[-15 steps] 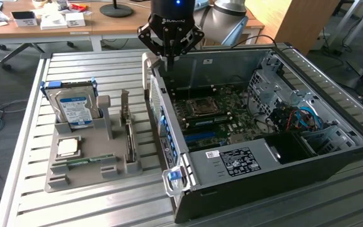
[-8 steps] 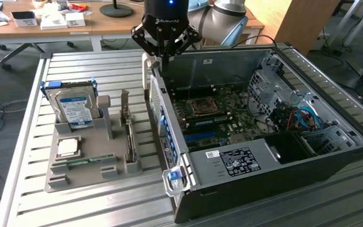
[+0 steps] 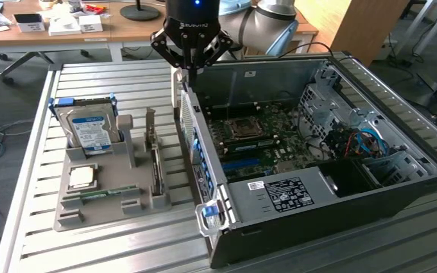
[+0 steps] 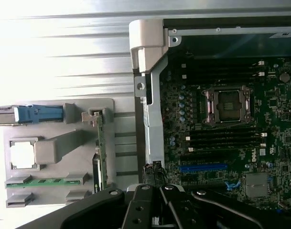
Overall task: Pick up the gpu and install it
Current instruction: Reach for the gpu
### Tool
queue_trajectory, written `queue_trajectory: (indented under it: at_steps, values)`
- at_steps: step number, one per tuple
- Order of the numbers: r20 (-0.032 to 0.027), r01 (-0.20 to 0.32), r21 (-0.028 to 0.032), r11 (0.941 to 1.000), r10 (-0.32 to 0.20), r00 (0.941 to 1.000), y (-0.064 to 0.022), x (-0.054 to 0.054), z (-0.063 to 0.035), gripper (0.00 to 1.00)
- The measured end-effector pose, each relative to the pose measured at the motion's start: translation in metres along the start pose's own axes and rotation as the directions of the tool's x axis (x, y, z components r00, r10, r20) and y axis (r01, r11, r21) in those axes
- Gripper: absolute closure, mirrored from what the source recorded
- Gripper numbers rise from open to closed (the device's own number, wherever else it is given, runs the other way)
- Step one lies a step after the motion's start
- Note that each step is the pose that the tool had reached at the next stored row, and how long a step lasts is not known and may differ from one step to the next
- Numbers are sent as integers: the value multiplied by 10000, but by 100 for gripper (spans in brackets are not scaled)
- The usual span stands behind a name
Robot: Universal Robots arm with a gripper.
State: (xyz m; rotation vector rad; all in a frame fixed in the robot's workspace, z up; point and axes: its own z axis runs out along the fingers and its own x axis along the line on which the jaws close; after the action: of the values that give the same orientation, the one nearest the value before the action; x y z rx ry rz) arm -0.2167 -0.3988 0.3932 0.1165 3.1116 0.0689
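Observation:
The gpu [image 3: 155, 162] stands on edge in a slot of the grey holder tray [image 3: 89, 213], its silver bracket sticking up at the far end. In the wrist view the gpu [image 4: 98, 155] shows as a thin green edge beside the case wall. My gripper [image 3: 192, 73] hangs above the open computer case's [image 3: 332, 210] rear wall, beyond and to the exterior view's right of the card. Its fingers are shut with nothing between them. In the wrist view my gripper [image 4: 154, 177] sits over the case edge near the blue expansion slot [image 4: 202, 168].
The tray also holds a hard drive [image 3: 91, 129] with a blue-white label, a processor [image 3: 82, 177] and a green memory stick [image 3: 100, 193]. The motherboard [image 3: 260, 139] lies exposed inside the case. A slatted metal table [image 3: 97, 250] carries everything; desks stand behind.

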Motion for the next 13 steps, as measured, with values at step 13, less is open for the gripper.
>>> queue_trajectory:
  at_steps: [13]
  values:
    - [3, 0, 0, 10000, 0, 10000, -11, 145, -4, 89]
